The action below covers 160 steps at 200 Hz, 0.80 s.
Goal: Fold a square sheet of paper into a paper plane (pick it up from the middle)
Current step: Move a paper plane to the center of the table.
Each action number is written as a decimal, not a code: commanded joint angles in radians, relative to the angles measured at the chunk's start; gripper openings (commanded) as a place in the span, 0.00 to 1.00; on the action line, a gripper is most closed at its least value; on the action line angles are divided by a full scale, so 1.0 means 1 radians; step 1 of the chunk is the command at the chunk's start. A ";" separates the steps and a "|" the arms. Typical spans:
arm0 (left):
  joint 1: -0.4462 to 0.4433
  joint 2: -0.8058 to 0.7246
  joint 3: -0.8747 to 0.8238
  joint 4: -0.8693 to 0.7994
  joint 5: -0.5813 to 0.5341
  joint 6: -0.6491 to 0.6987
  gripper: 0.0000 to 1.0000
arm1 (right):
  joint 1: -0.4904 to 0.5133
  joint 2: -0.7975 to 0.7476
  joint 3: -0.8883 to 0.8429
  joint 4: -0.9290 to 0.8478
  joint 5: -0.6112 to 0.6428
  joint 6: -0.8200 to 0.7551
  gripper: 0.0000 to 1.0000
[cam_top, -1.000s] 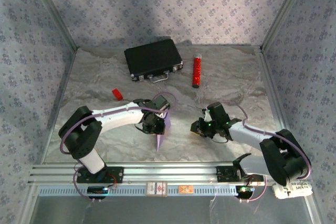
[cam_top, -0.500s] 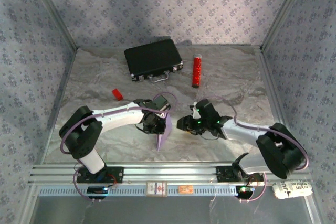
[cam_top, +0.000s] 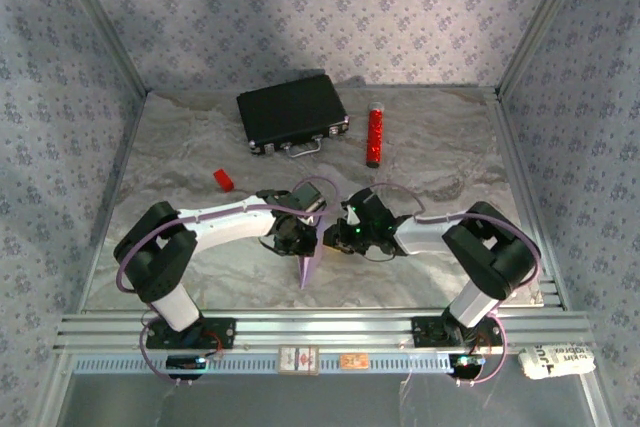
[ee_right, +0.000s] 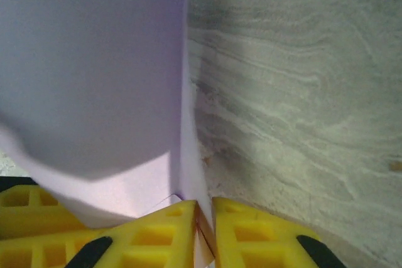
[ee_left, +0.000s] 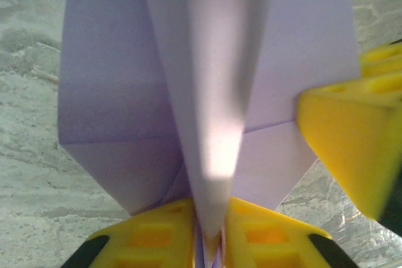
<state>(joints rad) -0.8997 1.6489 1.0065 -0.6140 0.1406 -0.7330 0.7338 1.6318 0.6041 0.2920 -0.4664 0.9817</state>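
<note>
Just short of the table's near edge, mid-width, the paper plane [cam_top: 308, 265] aims its tip at that edge, left claw [ee_left: 210, 243] pinched shut on its centre fold, right claw [ee_right: 205, 230] nipped onto a paper edge alongside, red block [cam_top: 223, 179], red cylinder [cam_top: 375, 135] and black case [cam_top: 292, 112] beyond.

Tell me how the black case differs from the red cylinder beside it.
The black case is a broad, flat rectangle; the red cylinder is a slim tube. The case is black with a handle on its near edge; the cylinder is red with a pale far end. The case lies skewed; the cylinder points nearly straight away. Both lie on the table, untouched.
</note>
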 commanded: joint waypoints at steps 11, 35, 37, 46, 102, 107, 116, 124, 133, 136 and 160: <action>-0.007 -0.096 -0.005 0.049 -0.034 -0.024 0.27 | 0.003 0.015 0.014 0.020 0.014 0.012 0.10; -0.005 -0.169 -0.054 0.107 -0.066 -0.040 0.33 | 0.003 0.016 0.013 0.021 0.013 0.013 0.08; -0.006 -0.175 -0.057 0.111 -0.070 -0.040 0.34 | 0.003 0.016 0.013 0.021 0.012 0.014 0.08; -0.002 -0.196 -0.074 0.125 -0.076 -0.043 0.35 | 0.004 0.015 0.013 0.021 0.013 0.014 0.08; 0.012 -0.201 -0.116 0.201 0.003 -0.027 0.38 | 0.005 0.016 0.020 0.010 0.015 0.016 0.08; 0.011 -0.198 -0.115 0.202 0.005 -0.028 0.39 | 0.006 0.016 0.020 0.009 0.017 0.014 0.08; 0.011 -0.186 -0.114 0.201 0.009 -0.027 0.40 | 0.005 0.013 0.020 0.008 0.016 0.015 0.08; 0.011 -0.179 -0.113 0.198 0.012 -0.028 0.40 | 0.004 0.014 0.019 0.006 0.017 0.017 0.08; 0.011 -0.171 -0.114 0.196 0.014 -0.033 0.40 | 0.004 0.012 0.019 0.006 0.020 0.016 0.08; 0.012 -0.166 -0.114 0.194 0.011 -0.034 0.39 | 0.005 0.012 0.018 0.005 0.020 0.017 0.08; 0.011 -0.146 -0.115 0.174 -0.002 -0.040 0.41 | 0.005 0.010 0.018 0.003 0.020 0.016 0.08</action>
<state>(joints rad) -0.8921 1.4815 0.8974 -0.4282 0.1349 -0.7670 0.7338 1.6382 0.6048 0.3046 -0.4629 0.9844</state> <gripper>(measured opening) 0.401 0.083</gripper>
